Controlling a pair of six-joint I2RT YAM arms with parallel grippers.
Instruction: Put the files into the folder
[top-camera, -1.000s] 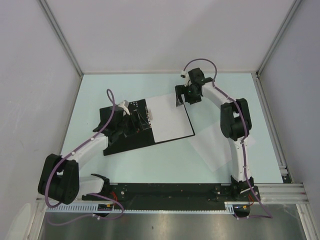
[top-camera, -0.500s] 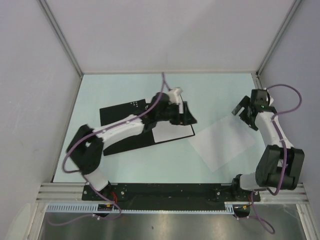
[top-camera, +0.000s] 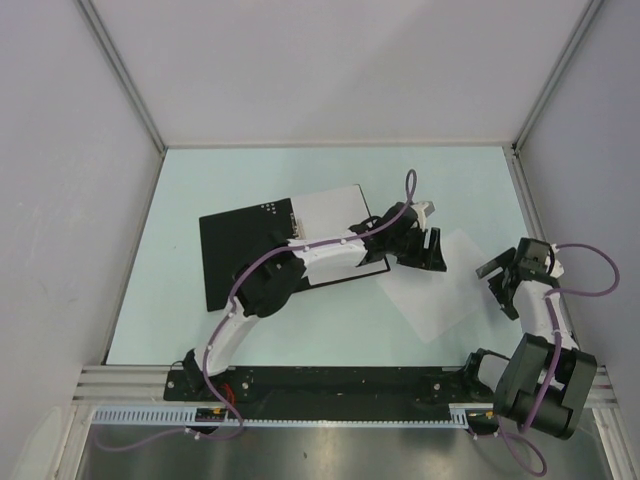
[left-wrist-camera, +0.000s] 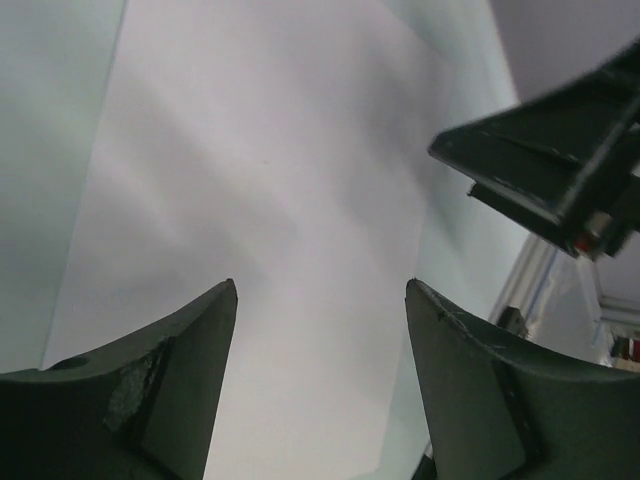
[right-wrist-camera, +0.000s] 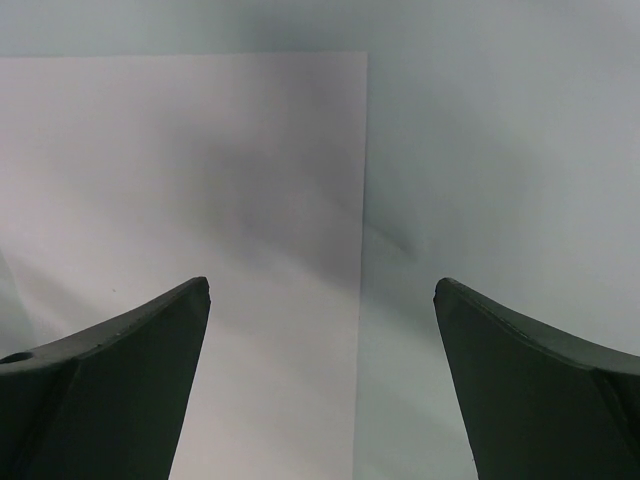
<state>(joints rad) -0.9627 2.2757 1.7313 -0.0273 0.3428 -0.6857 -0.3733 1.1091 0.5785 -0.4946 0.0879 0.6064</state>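
**Loose sheet** (top-camera: 445, 292): A white sheet lies flat on the surface (top-camera: 330, 330), turned at an angle, directly beneath the left hand (top-camera: 432, 254) and just to the left of the right hand (top-camera: 493, 279). It is not yet in the folder.

**Folder** (top-camera: 238, 262): It lies open with the black inside up, behind and to the left of the left hand. A second sheet (top-camera: 328, 212) already rests on its right half, partly under the left arm.

**Left hand:** The fingers are parted with nothing between them. They are poised over the loose sheet near the edge closest to the folder. Whether the tips touch the paper cannot be told.

**Right hand:** It is spread wide and empty. The right edge of the loose sheet runs below the gap between its fingers.

**Step in hand (judged):** Taking up the loose sheet for transfer to the folder.

**Recommendations:**
- A thin sheet lying flat offers no lip. One hand should press near an edge and draw it inward to raise a buckle, and the other should pinch the raised paper.
- Close gently, or the sheet will crease.
- The hands are near each other, so only one should move at a time.
- Carry the sheet low and square it with the one already in the folder before letting go.
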